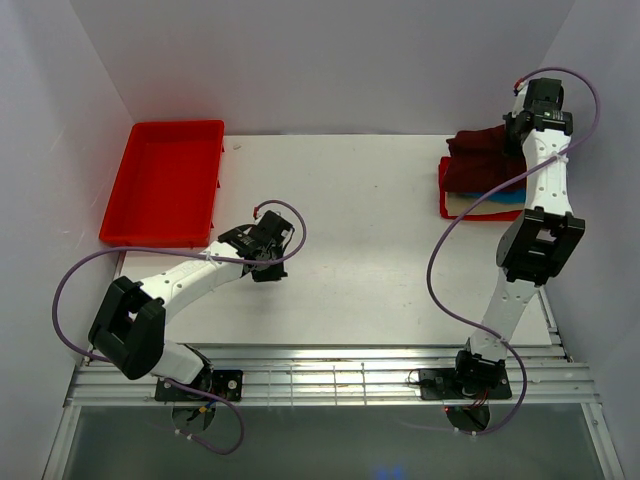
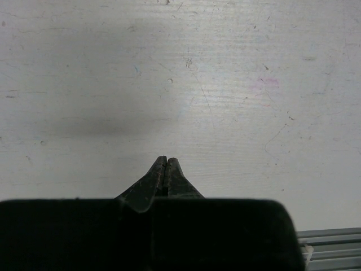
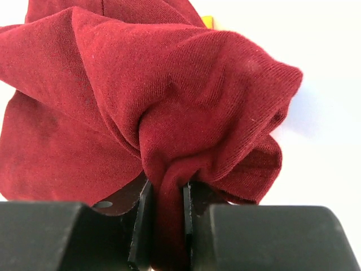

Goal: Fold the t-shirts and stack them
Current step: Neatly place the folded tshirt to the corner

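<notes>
A dark maroon t-shirt lies bunched on top of a pile at the far right; under it show a bright blue t-shirt and a cream t-shirt. My right gripper is shut on a thick fold of the maroon t-shirt, which fills the right wrist view. In the top view the right gripper sits at the pile's far right corner. My left gripper is shut on nothing, low over the bare white table; from above, the left gripper is left of centre.
The pile rests on a folded red t-shirt at the right edge. An empty red tray stands at the far left. White walls enclose the table on three sides. A metal rail runs along the near edge.
</notes>
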Robot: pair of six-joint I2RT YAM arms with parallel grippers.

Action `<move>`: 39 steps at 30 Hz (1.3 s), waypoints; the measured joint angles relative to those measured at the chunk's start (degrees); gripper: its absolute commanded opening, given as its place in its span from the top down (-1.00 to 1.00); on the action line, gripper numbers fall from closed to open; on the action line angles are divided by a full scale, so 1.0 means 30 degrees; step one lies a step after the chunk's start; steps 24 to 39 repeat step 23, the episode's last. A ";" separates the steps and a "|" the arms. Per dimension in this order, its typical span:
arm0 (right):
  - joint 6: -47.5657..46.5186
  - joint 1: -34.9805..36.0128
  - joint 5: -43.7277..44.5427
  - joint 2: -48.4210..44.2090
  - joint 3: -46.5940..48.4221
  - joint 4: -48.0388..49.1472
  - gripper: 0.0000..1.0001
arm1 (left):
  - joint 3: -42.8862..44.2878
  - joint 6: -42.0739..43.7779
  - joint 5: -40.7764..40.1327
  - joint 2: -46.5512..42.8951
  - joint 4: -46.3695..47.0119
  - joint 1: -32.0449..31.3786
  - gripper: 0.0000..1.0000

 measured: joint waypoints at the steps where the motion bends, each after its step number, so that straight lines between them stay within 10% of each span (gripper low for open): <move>1: 0.0015 -0.0007 -0.0036 0.0000 -0.0007 0.0000 0.75 | 0.0000 0.0000 0.0000 0.0000 0.0000 0.0000 1.00; 3: 0.0102 0.0015 -0.0044 0.0000 -0.0080 0.0022 -0.07 | 0.0007 0.0000 0.0007 0.0000 0.0000 0.0000 1.00; 6: 0.0539 0.0117 0.0182 -0.0007 -0.0372 0.0138 -0.80 | 0.0000 0.0000 0.0073 0.0000 0.0000 0.0000 0.79; 12: 0.0933 0.0087 0.0277 -0.0867 -0.0663 0.0146 -0.80 | 0.0146 -0.0066 0.0044 0.0000 -0.0073 0.0000 0.23; 23: 0.1654 0.0597 0.0117 -0.9734 -0.1996 0.1064 -0.80 | 0.4634 0.0634 -0.1100 -0.0022 -0.1166 0.0000 0.22; 39: 0.1654 0.0597 0.0117 -0.9734 -0.1996 0.1064 -0.80 | 0.4634 0.0634 -0.1100 -0.0022 -0.1166 0.0000 0.22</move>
